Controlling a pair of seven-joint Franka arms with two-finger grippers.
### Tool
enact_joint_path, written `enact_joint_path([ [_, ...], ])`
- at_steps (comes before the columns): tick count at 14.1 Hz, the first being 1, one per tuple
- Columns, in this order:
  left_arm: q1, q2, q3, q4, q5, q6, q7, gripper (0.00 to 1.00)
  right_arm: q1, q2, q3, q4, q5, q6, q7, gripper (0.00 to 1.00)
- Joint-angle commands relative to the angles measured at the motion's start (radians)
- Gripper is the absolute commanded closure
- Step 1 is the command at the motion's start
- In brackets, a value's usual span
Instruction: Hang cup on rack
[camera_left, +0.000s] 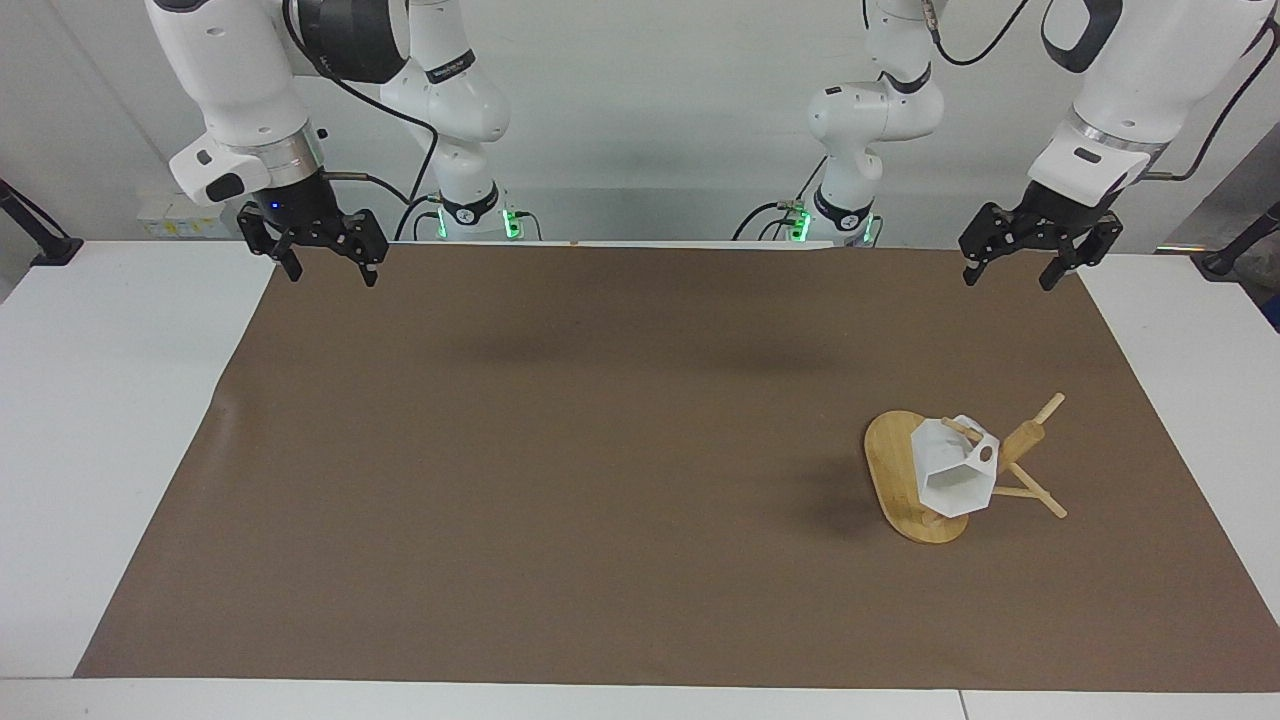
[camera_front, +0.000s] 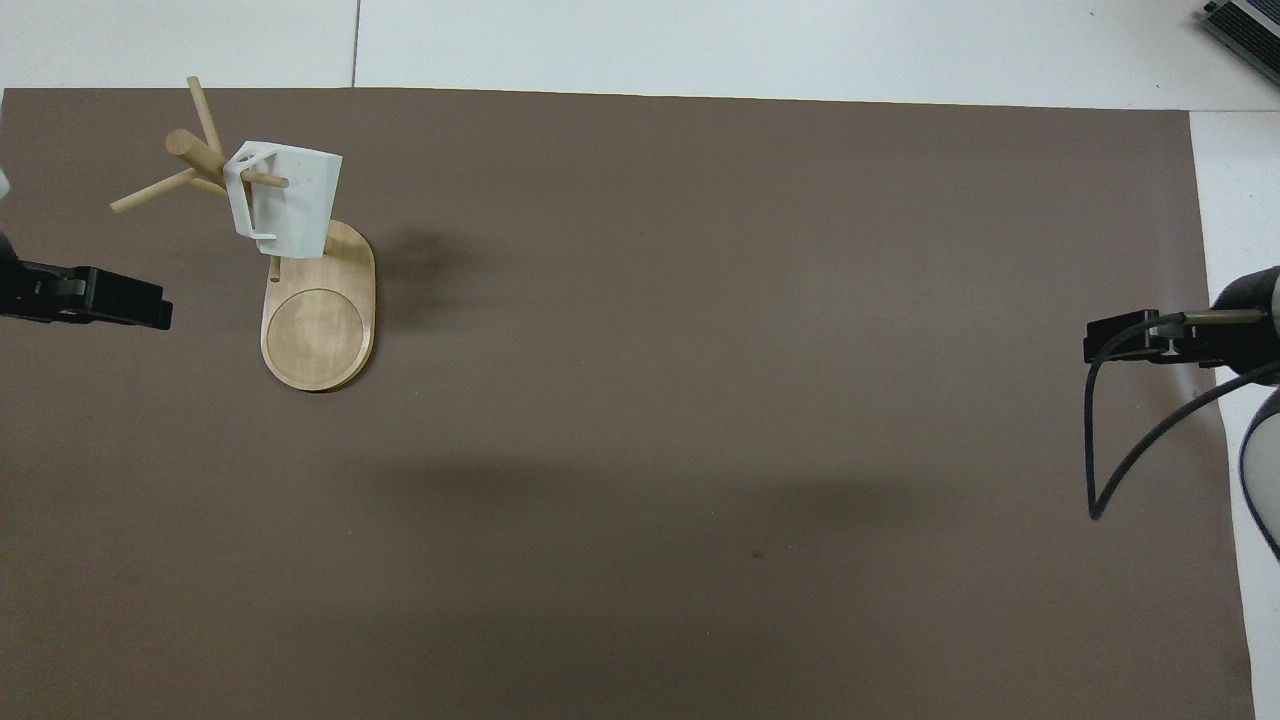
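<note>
Cup (camera_left: 955, 470): hangs by its handle on a peg of the rack (camera_left: 905, 485), mouth tipped down over the oval base, toward the left arm's end of the brown mat (camera_left: 560, 450). Looks hung, so task likely complete. Left gripper (camera_left: 1018, 262): raised over the mat edge nearest the robots, fingers spread, empty, well apart from the rack. Right gripper (camera_left: 328, 262): waits over the corresponding edge at its own end, fingers likewise spread, empty. Risks, as judgement: handle seated only partway along the thin angled peg, so could slide off if jolted; a bump against the table might topple the lopsidedly loaded rack.
</note>
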Motion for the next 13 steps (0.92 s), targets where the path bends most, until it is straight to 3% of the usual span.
enact_joint_path([
  [1,-0.001,0.036,-0.004,0.052,0.022,-0.062,0.039,0.00,-0.005,-0.013,0.000,-0.002,0.006,-0.013,-0.023,0.00],
  [11,-0.047,0.018,0.018,0.072,0.019,-0.069,0.039,0.00,-0.005,-0.013,-0.002,-0.002,0.006,-0.013,-0.023,0.00],
  [13,-0.111,-0.002,0.090,0.066,0.018,-0.073,0.039,0.00,-0.005,-0.013,-0.002,-0.002,0.006,-0.013,-0.024,0.00],
])
